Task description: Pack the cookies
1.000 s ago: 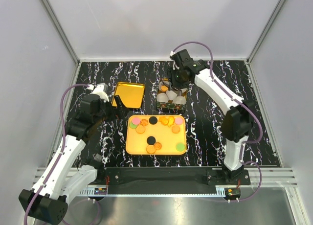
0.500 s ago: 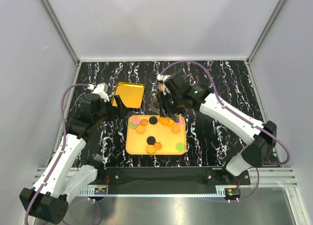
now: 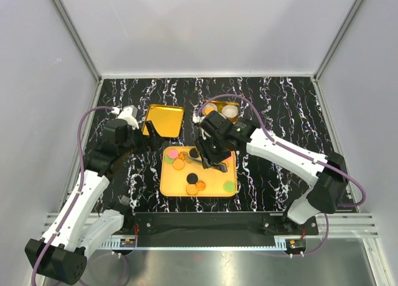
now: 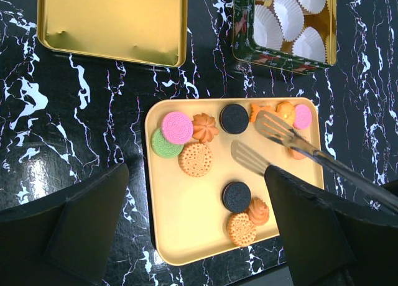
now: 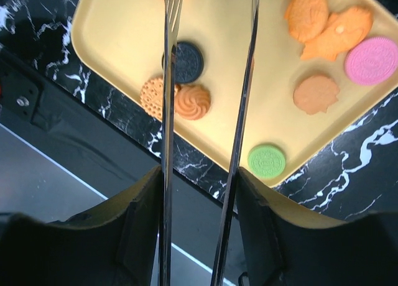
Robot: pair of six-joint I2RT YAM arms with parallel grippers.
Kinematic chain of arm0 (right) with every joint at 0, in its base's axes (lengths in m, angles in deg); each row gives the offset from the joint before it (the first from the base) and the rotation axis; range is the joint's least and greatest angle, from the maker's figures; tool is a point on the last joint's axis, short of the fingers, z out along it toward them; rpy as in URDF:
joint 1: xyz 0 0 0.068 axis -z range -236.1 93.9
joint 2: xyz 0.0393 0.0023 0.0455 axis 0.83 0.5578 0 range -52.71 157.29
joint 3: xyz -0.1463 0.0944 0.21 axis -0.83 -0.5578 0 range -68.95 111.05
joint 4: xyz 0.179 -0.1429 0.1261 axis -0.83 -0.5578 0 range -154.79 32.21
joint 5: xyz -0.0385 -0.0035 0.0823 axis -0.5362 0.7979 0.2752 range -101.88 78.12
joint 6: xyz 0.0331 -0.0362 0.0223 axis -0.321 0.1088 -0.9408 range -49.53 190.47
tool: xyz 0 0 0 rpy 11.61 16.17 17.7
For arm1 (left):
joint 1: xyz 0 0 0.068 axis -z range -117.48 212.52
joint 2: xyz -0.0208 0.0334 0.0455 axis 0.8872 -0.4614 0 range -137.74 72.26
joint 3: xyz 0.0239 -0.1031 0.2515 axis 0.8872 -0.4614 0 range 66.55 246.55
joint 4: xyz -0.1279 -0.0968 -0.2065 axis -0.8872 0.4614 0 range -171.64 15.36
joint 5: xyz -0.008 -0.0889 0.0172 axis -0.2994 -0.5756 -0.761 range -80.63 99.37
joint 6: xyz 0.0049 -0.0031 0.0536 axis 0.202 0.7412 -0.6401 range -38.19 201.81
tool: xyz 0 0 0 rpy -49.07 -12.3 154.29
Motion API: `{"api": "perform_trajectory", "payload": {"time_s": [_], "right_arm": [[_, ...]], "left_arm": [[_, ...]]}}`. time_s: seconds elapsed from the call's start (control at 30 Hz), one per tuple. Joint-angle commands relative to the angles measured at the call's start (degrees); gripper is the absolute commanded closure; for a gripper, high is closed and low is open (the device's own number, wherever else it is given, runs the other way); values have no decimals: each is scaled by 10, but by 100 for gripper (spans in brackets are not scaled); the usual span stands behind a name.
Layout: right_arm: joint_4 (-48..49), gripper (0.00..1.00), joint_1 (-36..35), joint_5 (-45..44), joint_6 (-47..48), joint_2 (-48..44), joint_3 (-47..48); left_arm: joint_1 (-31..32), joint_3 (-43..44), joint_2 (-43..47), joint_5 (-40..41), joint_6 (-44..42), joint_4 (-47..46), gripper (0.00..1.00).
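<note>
**Tongs held open over the cookie tray**

From my remote station I see the right gripper (image 5: 199, 205) out over the yellow tray (image 3: 171, 183). Its fingers are pressed against the outer sides of a pair of metal tongs (image 5: 166, 112), pinching them. The tongs' two flat tips stand apart above the far left part of the tray, with nothing caught between them.

The cookies (image 4: 195, 159) lie loose on the tray:
- A pink one, a green one, an orange swirl and a tan round one are grouped at the far left.
- A black sandwich cookie (image 4: 234, 118) lies just right of that group.
- Orange fish shapes and a second pink one run along the far right.
- Another black one lies toward the near edge, with a tan cookie and a swirl beside it.
- A lone green cookie (image 5: 267, 160) lies at the near right corner.

One orange cookie (image 3: 210, 109) sits inside the cookie tin (image 4: 283, 57), among white paper cups (image 4: 267, 28). The tin stands just beyond the tray. A gold lid (image 4: 112, 22) lies to its left on the black marbled table (image 3: 280, 106). My left gripper (image 3: 142, 138) hangs by the lid's near left corner, jaws spread wide and holding nothing.
</note>
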Motion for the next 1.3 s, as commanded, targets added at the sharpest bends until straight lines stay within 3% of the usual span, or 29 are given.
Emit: {"api": "perform_trajectory", "payload": {"time_s": [0.0,0.63,1.27], "right_arm": [[-14,45,-19,11,-9,-13,-6],[-53,40,-76,16,-30,-14,-20],[-59,45,-93,-8,-26,33,-4]], "left_arm": [[-4,-1,0,-11,-3,-25,1],[-5,-2,1,-14,-3,-24,1],[-5,-3,4,-14,-4,-24,1]]}}
